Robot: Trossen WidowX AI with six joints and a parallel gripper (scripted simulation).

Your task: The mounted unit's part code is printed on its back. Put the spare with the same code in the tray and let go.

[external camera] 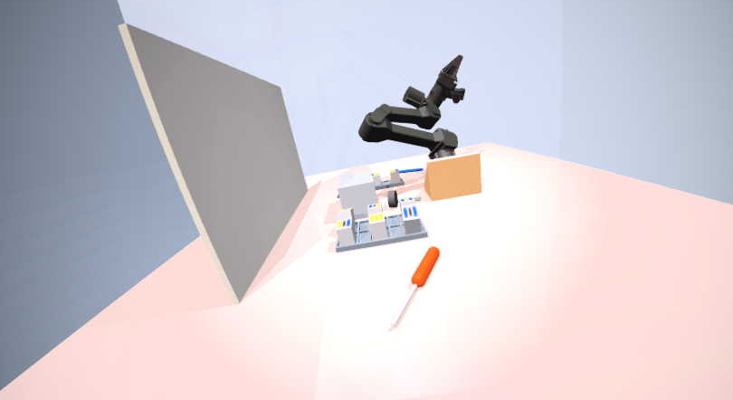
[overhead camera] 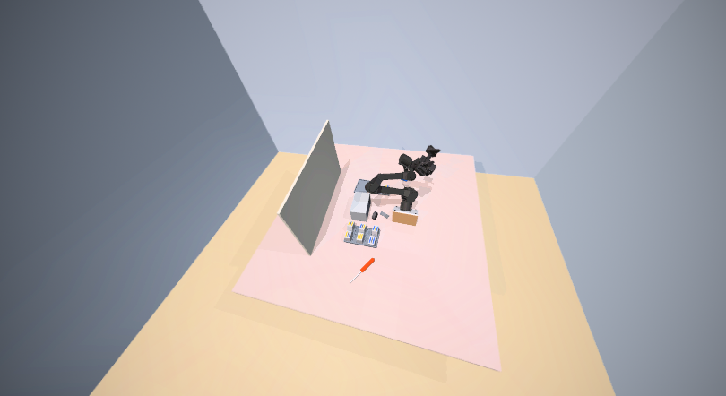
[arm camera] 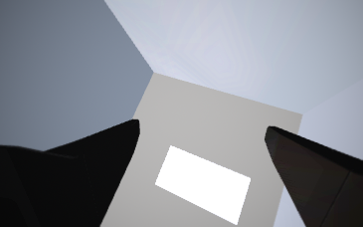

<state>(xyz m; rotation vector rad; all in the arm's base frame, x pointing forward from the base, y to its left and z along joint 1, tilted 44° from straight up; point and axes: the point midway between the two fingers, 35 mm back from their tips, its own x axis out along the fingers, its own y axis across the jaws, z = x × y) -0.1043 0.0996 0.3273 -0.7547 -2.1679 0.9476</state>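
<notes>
My gripper (external camera: 460,58) (arm camera: 201,128) is open and empty, raised high and pointing up at the ceiling. Several pale spare blocks with coloured stripes stand on a grey rack (overhead camera: 363,245) (external camera: 382,242). On its near row, one block (external camera: 345,232) has yellow, dark and blue stripes, one (external camera: 377,227) has yellow stripes, one (external camera: 411,220) has blue and dark stripes. A second grey carrier (overhead camera: 361,185) (external camera: 399,183) lies behind the pale grey box (overhead camera: 358,213) (external camera: 357,196) and bears marked blocks (external camera: 394,176). I cannot tell which thing is the mounted unit or the tray; no back code is readable.
A tall grey panel (overhead camera: 312,195) (external camera: 215,151) stands left. An orange-handled screwdriver (overhead camera: 367,264) (external camera: 426,267) lies in front. A black round piece (overhead camera: 375,215) (external camera: 393,198) stands by the box. An orange-brown block (overhead camera: 404,219) (external camera: 454,176) is at the arm's base. A blue rod (external camera: 410,170) lies behind.
</notes>
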